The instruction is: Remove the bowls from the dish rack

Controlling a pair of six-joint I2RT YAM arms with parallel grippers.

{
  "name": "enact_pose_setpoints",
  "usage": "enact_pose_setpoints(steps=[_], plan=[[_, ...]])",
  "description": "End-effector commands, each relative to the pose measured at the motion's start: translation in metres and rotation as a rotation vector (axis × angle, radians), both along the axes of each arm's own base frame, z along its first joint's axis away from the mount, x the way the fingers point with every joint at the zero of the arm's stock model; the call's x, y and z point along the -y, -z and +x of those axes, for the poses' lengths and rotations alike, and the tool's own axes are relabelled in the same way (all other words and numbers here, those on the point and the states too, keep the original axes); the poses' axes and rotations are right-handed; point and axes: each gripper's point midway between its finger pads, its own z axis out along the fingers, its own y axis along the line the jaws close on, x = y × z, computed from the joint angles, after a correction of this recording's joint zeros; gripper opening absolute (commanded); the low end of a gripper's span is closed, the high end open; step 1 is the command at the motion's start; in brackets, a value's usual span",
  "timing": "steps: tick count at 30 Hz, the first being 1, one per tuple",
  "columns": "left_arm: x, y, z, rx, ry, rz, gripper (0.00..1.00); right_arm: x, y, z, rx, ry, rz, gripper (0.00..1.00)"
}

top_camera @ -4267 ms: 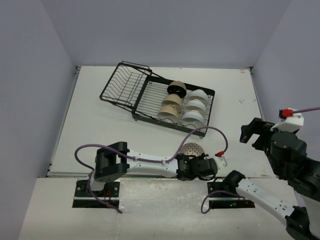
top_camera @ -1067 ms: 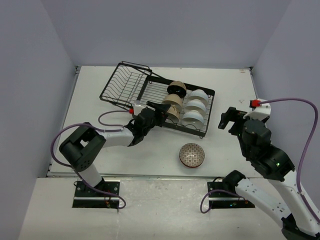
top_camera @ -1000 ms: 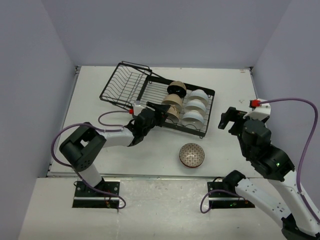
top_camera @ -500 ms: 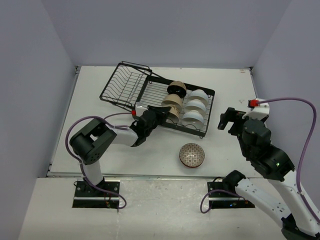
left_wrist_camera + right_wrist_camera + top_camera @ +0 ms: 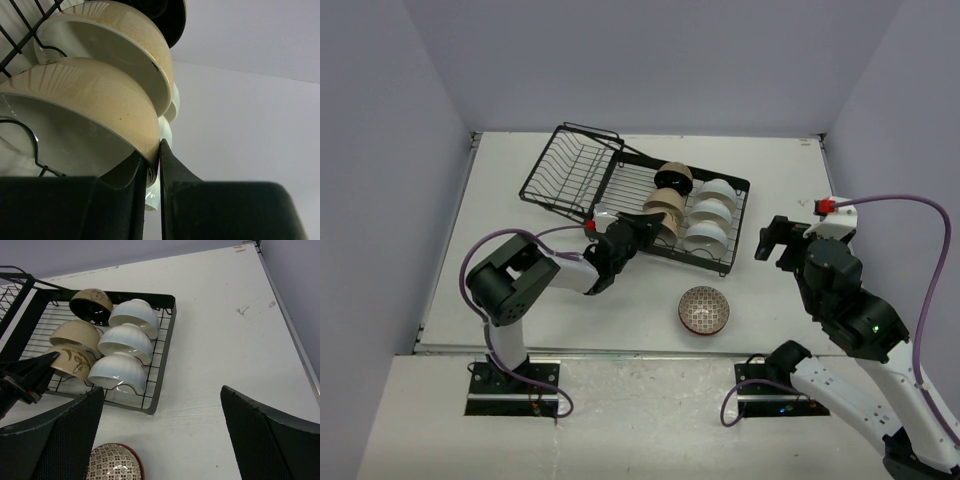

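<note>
Six bowls [image 5: 107, 337] sit on edge in the flat section of the dish rack [image 5: 560, 175], in two columns. On my overhead feed, the left column holds a black-inside bowl [image 5: 670, 178] at the far end, then a second beige bowl [image 5: 663, 203], then the nearest beige bowl [image 5: 656, 226], which has a faint plant sketch on its side. The right column is three white bowls [image 5: 708, 212]. The rack's tilted basket section lies to the left of these bowls.

A seventh bowl, the scale-patterned bowl [image 5: 704, 308], stands upright on the counter [image 5: 520, 270], near the front edge and well apart from the rack.

My left pincer [image 5: 635, 230] reaches in at the rack's near left corner. On its wrist camera, the two black fingers [image 5: 172, 175] are nearly together with the rim of the nearest beige bowl pinched between them. The bowl's pale inside faces the camera, with a rack wire crossing it at the left.

My right pincer [image 5: 775, 240] hangs above the counter to the right of the rack, with its fingers [image 5: 270, 435] spread wide and nothing between them. Its camera looks down on the whole bowl section and the scale-patterned bowl's rim.
</note>
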Motion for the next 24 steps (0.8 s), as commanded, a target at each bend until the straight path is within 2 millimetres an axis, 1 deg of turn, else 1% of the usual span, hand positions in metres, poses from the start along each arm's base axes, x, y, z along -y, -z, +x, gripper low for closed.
enact_pose_setpoints(steps=[1,2,4,5,7,8,10,11,12,13,14,16,18,19,20,24], plan=[[-0.003,-0.002,0.003,0.029,-0.019,-0.018,0.00,-0.003,-0.010,0.003,0.031,-0.014,0.010,0.99],[-0.002,-0.008,0.002,0.050,-0.019,-0.028,0.00,-0.003,-0.010,0.003,0.031,-0.016,0.010,0.99],[-0.003,-0.012,0.001,0.075,-0.020,-0.034,0.00,-0.004,-0.010,0.003,0.031,-0.019,0.009,0.99],[-0.001,-0.023,-0.001,0.119,-0.015,-0.051,0.00,-0.004,-0.009,0.003,0.028,-0.018,0.007,0.99],[-0.002,-0.031,-0.003,0.153,-0.021,-0.067,0.00,-0.005,-0.009,0.004,0.027,-0.021,0.006,0.99],[-0.003,-0.045,-0.003,0.207,-0.023,-0.089,0.00,-0.005,-0.009,0.004,0.025,-0.020,0.005,0.99],[-0.003,-0.050,-0.006,0.244,-0.021,-0.107,0.00,-0.005,-0.008,0.003,0.026,-0.025,0.004,0.99],[-0.004,-0.062,-0.007,0.290,-0.023,-0.138,0.00,-0.005,-0.008,0.004,0.023,-0.025,0.001,0.99],[-0.005,-0.062,-0.007,0.302,-0.022,-0.142,0.00,-0.005,-0.008,0.003,0.024,-0.027,0.000,0.99],[-0.004,-0.072,-0.008,0.346,-0.021,-0.163,0.00,-0.005,-0.008,0.003,0.023,-0.030,0.000,0.99],[-0.003,-0.073,-0.008,0.363,-0.016,-0.169,0.00,-0.006,-0.008,0.003,0.024,-0.032,-0.001,0.99],[-0.001,-0.081,-0.009,0.409,-0.009,-0.179,0.00,-0.007,-0.008,0.003,0.022,-0.040,-0.001,0.99],[0.003,-0.089,-0.009,0.444,0.001,-0.168,0.00,-0.008,-0.006,0.004,0.016,-0.043,-0.005,0.99],[0.004,-0.089,-0.010,0.454,0.005,-0.145,0.00,-0.009,-0.006,0.004,0.016,-0.047,-0.006,0.99],[0.003,-0.096,-0.011,0.466,0.001,-0.146,0.00,-0.009,-0.005,0.004,0.013,-0.050,-0.007,0.99],[0.001,-0.105,-0.014,0.488,-0.003,-0.137,0.00,-0.011,-0.005,0.004,0.010,-0.056,-0.008,0.99]])
